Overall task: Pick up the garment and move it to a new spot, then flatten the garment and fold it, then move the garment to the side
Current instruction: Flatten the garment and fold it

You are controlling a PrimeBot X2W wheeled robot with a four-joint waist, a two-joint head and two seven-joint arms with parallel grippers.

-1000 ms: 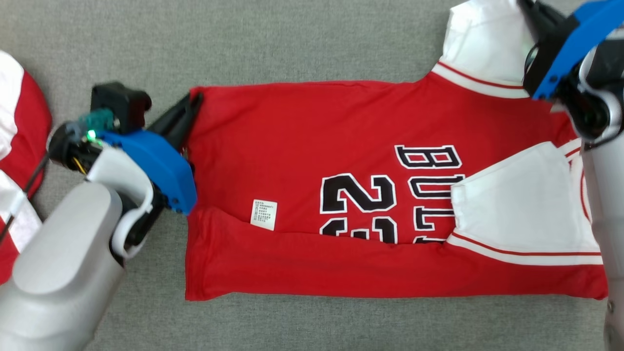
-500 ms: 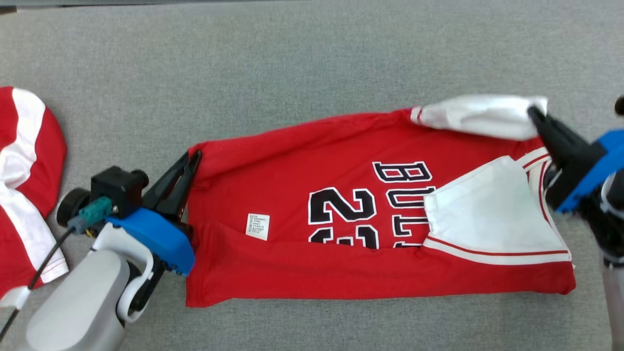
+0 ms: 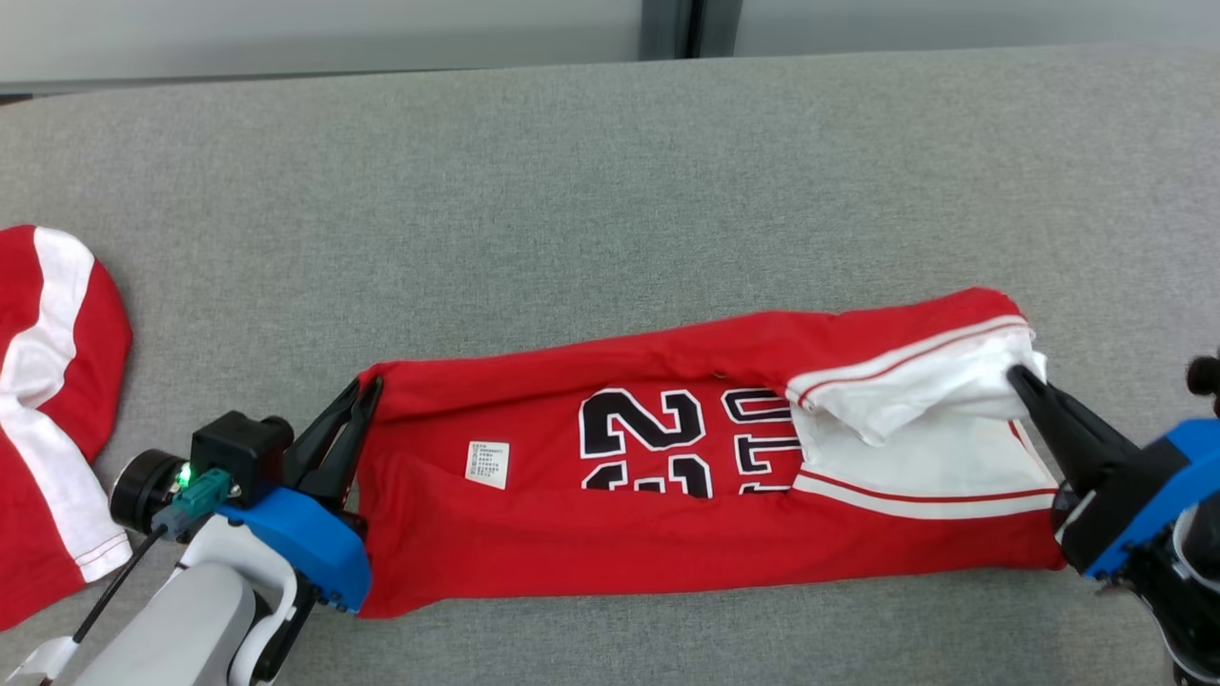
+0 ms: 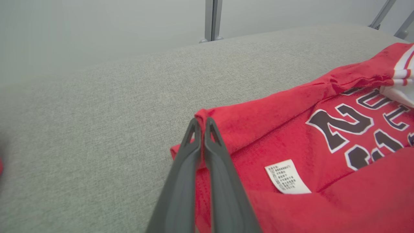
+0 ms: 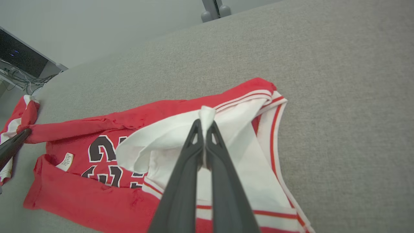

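Observation:
A red jersey (image 3: 620, 534) with white sleeves and black numerals lies lengthwise on the grey table, its near edge folded up and its far edge lifted toward me. My left gripper (image 3: 367, 389) is shut on the jersey's far-left hem corner (image 4: 203, 118). At the right end, my right gripper (image 3: 1018, 373) is shut on the white sleeve (image 5: 207, 115), holding it bunched above the other sleeve (image 3: 915, 472). A white care label (image 3: 487, 464) shows near the left end.
A second red-and-white garment (image 3: 48, 400) lies at the table's left edge. The grey table (image 3: 610, 191) stretches wide beyond the jersey, ending at a far edge with a metal post (image 3: 672, 29) and a pale wall behind.
Both grippers have drawn the jersey's far edge toward me, folding it over the numerals, and the right one has brought the white sleeve down. The head camera has tilted up, showing the table's far edge.

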